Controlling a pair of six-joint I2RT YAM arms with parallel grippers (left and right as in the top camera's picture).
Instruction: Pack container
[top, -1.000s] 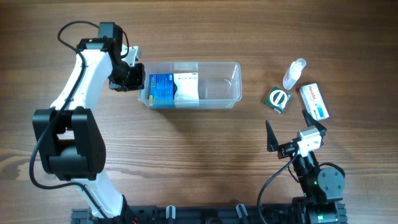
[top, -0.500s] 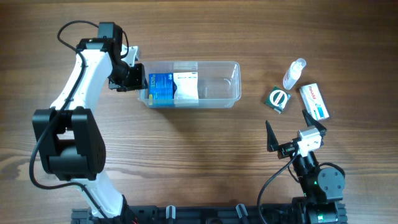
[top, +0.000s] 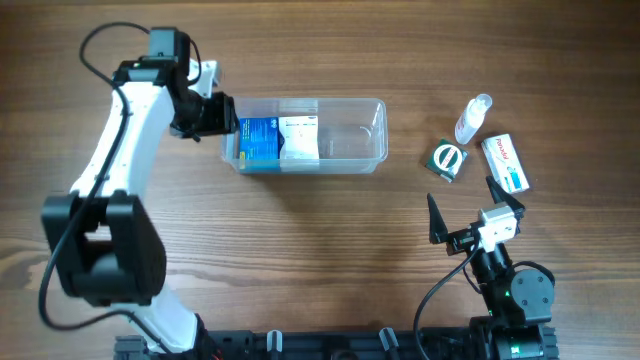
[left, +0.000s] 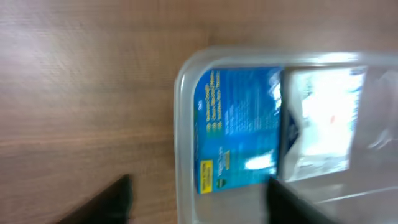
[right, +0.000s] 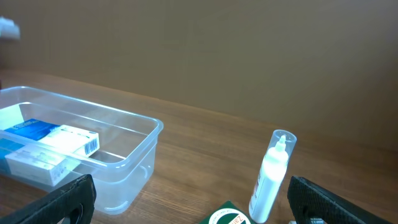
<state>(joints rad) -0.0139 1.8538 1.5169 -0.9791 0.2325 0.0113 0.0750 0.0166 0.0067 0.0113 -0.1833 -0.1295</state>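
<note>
We see the left gripper (left: 199, 186) spread wide and empty, the clear rectangular plastic container (left: 180, 124) just ahead of it. The right gripper (top: 468, 212) gapes empty too.

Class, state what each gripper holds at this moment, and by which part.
Nothing is held. The left gripper hangs open at the left end of the container; the right gripper is open too, with nothing between its fingers.

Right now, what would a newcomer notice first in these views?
The clear container sits top centre, a blue box and a white box in its left half, with the left jaws open at its left end. To its right, a small bottle, a green-and-white box and a red-and-white box lie loose on the table, beyond the open right jaws.
</note>
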